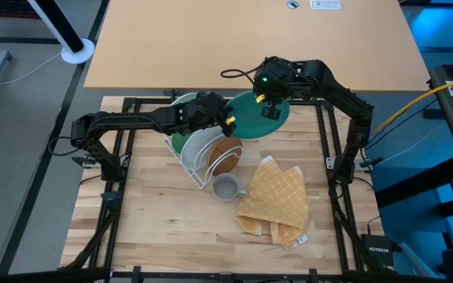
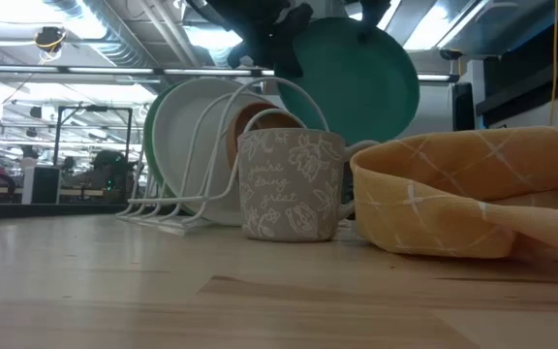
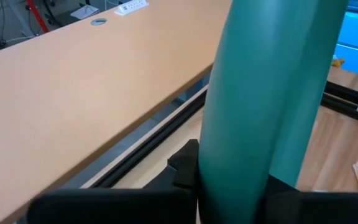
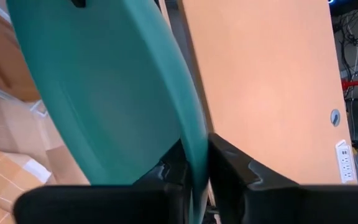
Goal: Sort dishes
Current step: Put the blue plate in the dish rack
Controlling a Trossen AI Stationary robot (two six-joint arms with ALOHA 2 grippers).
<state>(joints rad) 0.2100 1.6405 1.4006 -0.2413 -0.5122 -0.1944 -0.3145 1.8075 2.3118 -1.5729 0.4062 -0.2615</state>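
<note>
The left claw (image 1: 230, 122) and the right claw (image 1: 270, 108) are both holding the large teal plate (image 1: 252, 115) up in the air, above the far end of the white wire rack (image 1: 197, 174). In the left wrist view the left claw's fingers (image 3: 185, 168) are sitting on either side of the plate's rim, pinching it. In the right wrist view the right claw's fingers (image 4: 229, 165) are also straddling the rim, though whether they are pressing on it or just slackening I cannot tell. The plate is hanging between the two claws, tilted. Below the left claw, the green plate (image 1: 181, 142), the white plate (image 1: 203, 148) and the smaller brown wooden plate (image 1: 225, 156) are standing on edge in the rack. Nearer than the rack, a grey patterned mug (image 2: 289, 184) is standing on the worktop (image 1: 156, 220), with a yellow checked cloth (image 1: 278, 204) lying just beside it.
</note>
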